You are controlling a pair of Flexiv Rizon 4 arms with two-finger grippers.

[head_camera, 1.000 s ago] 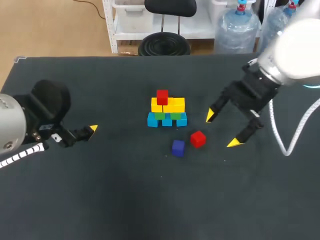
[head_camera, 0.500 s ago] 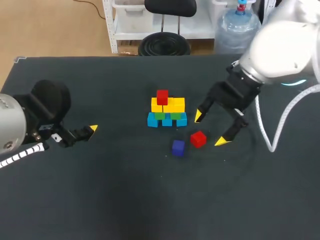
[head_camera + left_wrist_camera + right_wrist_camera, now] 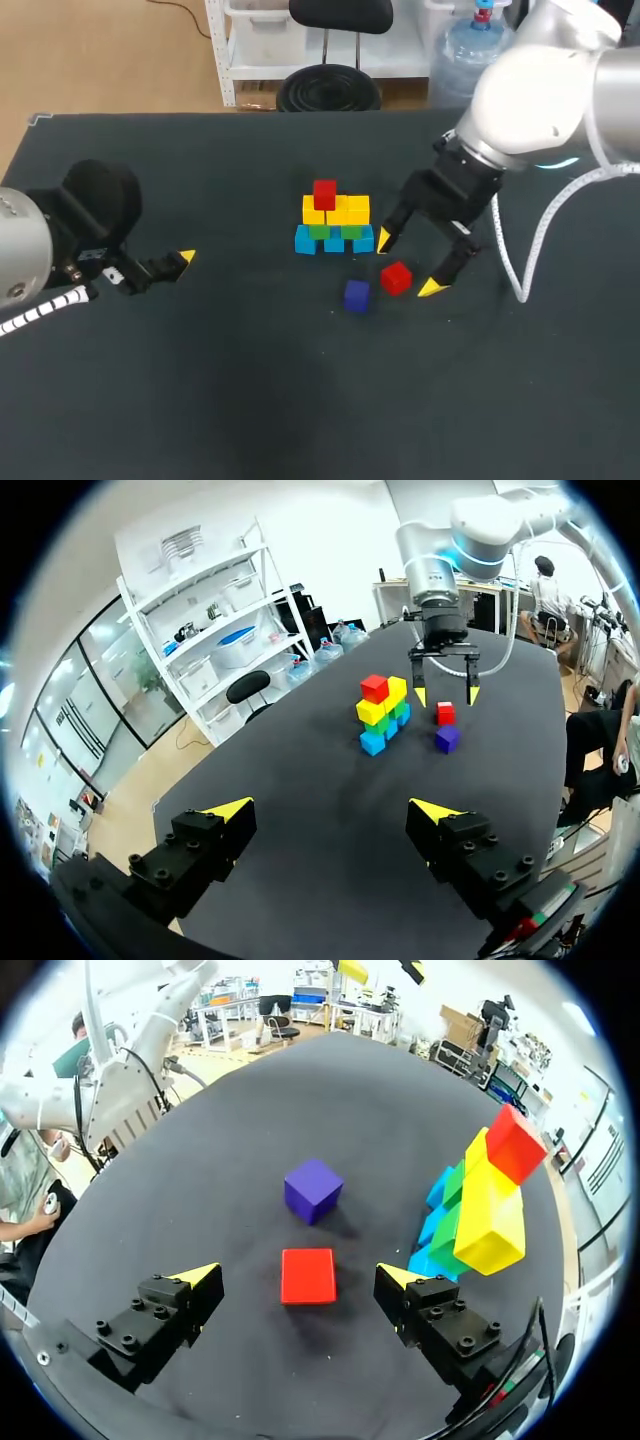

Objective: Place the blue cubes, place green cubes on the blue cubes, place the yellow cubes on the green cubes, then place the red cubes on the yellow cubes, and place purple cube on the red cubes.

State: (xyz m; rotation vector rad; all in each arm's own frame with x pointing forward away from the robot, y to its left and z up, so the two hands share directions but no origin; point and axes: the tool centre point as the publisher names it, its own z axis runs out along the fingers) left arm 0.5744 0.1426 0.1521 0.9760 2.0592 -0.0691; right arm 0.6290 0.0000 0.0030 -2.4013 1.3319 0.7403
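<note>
A cube stack (image 3: 335, 225) stands mid-table: blue cubes (image 3: 335, 243) at the base, green (image 3: 320, 232) above, yellow (image 3: 350, 210) above those, one red cube (image 3: 324, 193) on top at the left. A loose red cube (image 3: 396, 278) and a purple cube (image 3: 356, 295) lie in front of it. My right gripper (image 3: 408, 264) hangs open over the loose red cube (image 3: 308, 1275), one yellow tip on each side, neither touching; the purple cube (image 3: 312, 1189) lies just ahead. My left gripper (image 3: 331, 810) is open and empty at the table's left, far from the stack (image 3: 382, 712).
The dark table (image 3: 300, 400) has bare cloth in front of and to the left of the cubes. The right gripper's inner fingertip (image 3: 383, 240) is close to the stack's right blue cube (image 3: 363, 240).
My right arm has moved left and down toward the loose red cube, and its open fingers now straddle it. The left arm and the cubes have not moved.
</note>
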